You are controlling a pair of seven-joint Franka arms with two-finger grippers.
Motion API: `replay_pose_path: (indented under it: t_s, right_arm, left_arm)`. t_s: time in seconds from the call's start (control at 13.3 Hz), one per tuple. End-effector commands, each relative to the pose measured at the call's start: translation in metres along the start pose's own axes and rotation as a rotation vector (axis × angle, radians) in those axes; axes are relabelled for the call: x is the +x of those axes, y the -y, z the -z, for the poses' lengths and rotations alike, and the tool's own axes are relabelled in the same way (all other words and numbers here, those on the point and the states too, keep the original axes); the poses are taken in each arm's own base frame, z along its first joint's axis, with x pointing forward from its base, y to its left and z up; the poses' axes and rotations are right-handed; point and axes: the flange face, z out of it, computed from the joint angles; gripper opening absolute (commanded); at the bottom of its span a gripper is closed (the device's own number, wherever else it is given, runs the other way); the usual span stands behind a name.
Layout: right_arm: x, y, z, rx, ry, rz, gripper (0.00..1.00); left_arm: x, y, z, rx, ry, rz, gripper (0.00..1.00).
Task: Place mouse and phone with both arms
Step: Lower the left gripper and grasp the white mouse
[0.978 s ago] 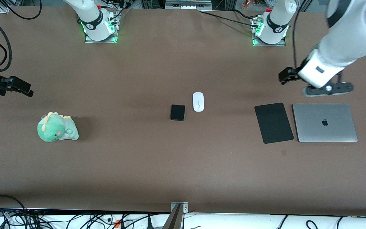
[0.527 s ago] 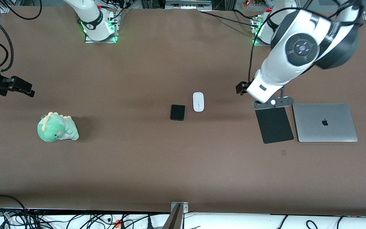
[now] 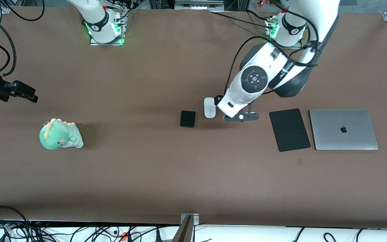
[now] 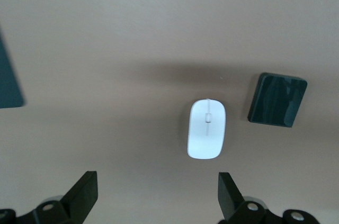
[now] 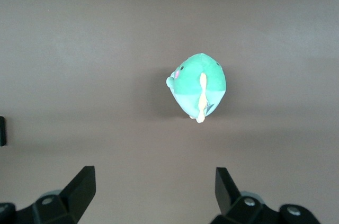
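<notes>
The white mouse (image 3: 209, 107) lies mid-table, and the small black phone (image 3: 187, 118) lies beside it, slightly nearer the front camera. My left gripper (image 3: 219, 101) hovers over the table just beside the mouse, toward the left arm's end. In the left wrist view it (image 4: 157, 196) is open and empty, with the mouse (image 4: 207, 136) and the phone (image 4: 277, 99) ahead of it. My right gripper (image 3: 28, 94) waits over the right arm's end of the table. It is open and empty in the right wrist view (image 5: 155, 192).
A thin black mouse pad (image 3: 289, 129) and a closed grey laptop (image 3: 343, 129) lie toward the left arm's end. A green plush dinosaur (image 3: 60, 134) sits toward the right arm's end and also shows in the right wrist view (image 5: 198, 86).
My left arm has swung from over the laptop's end, past the mouse pad, to just beside the mouse. The right arm has hardly moved. Mouse and phone have not moved.
</notes>
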Motion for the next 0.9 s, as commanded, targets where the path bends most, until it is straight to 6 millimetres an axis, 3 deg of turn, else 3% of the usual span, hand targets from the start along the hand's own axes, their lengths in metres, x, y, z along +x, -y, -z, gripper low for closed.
replay_pose_path:
  t_s: [0.0, 0.23, 0.45, 0.83]
  right_arm:
    - [0.0, 0.002, 0.003, 0.001, 0.007, 0.017, 1.0]
    - [-0.001, 0.004, 0.002, 0.001, 0.016, 0.009, 1.0]
    - [-0.002, 0.004, 0.002, 0.001, 0.018, 0.012, 1.0]
    - [-0.001, 0.002, 0.004, 0.0, 0.012, 0.012, 1.0]
  left_arm:
    - [-0.001, -0.025, -0.037, 0.037, -0.011, -0.034, 1.0]
    - [-0.003, -0.045, -0.079, 0.035, 0.011, -0.053, 1.0]
    - [-0.008, -0.063, -0.108, 0.019, 0.01, -0.047, 1.0]
    - [-0.009, -0.067, -0.147, 0.079, 0.011, -0.063, 1.0]
